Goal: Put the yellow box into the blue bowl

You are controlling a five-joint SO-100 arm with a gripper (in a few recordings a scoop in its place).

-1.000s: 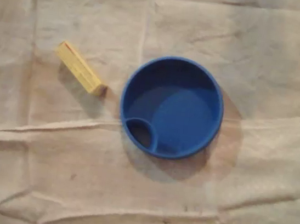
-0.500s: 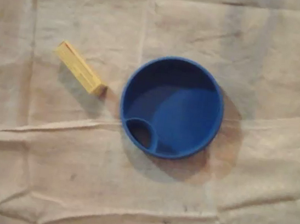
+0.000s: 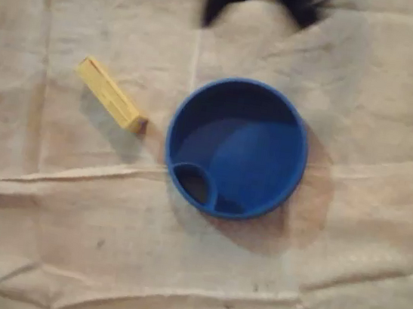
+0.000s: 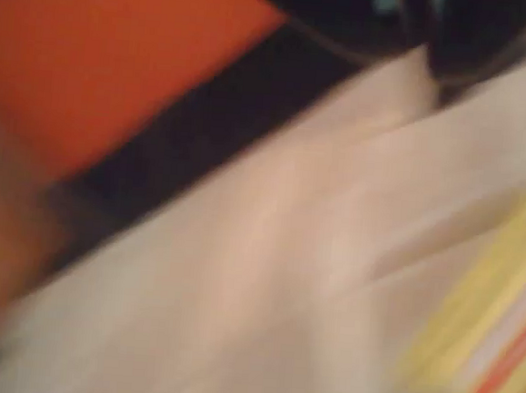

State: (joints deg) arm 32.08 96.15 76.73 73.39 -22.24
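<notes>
In the overhead view the box (image 3: 111, 94) lies aslant on the creased cloth (image 3: 176, 272) over the bench, just left of the bowl (image 3: 302, 161) and apart from it. The gripper (image 3: 257, 9) reaches in at the top edge as two dark, blurred prongs spread wide, with bare cloth between them and nothing held. The wrist view is smeared: an orange surface (image 4: 120, 49), a dark band, pale cloth, and a yellow striped blur (image 4: 479, 341) that may be the box.

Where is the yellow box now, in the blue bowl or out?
Out. The yellow box lies on the cloth left of the blue bowl, not touching it.
</notes>
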